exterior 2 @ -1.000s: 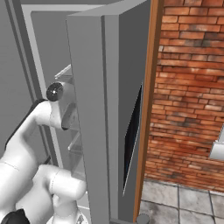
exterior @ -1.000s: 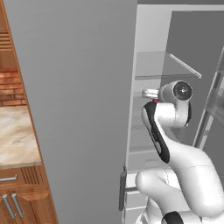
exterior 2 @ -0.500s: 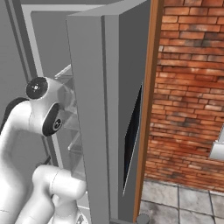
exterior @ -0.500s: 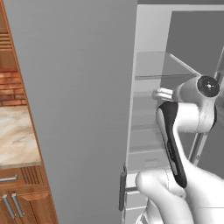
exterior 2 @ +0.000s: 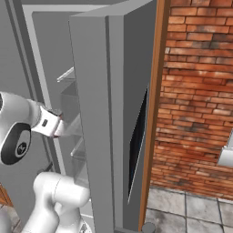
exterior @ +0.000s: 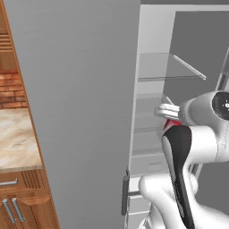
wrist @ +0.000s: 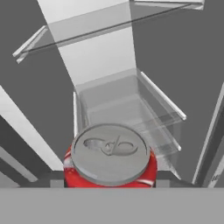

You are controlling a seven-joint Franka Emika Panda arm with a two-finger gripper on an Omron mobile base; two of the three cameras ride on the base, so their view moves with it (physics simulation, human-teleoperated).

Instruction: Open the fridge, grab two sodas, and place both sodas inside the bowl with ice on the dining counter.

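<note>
Only part of the scene can be read clearly, since the white arm covers much of the fridge [exterior: 152,67] interior in both base views. At the far left of the left base view a strip of brick wall [exterior: 11,89] and a marble worktop [exterior: 15,138] on wooden cabinets [exterior: 22,201] are cut off by the frame edge, and the closed left door fills the middle. Right of it, a single sliver of red, the soda [exterior: 171,124], peeks out just beyond the wrist, most of it hidden by the arm. In the hand view one soda [wrist: 110,157] sits upright with its silver top facing the camera, its lower body cut off at the bottom; the gripper [wrist: 109,179] shows only as dark finger tips at either side of the can, apparently pinching the soda between them, though the contact itself is hard to make out. Beyond the can, at least three clear glass shelves [wrist: 131,105] can be counted inside the fridge, with no second can to be made out. In the right base view the hand is aimed into the fridge beside the open right door [exterior 2: 104,127], with another brick wall [exterior 2: 195,91] at the far right. Compared with a second ago, the arm's elbow has swung toward the cameras and looms larger, while the doors stay as they were.
</note>
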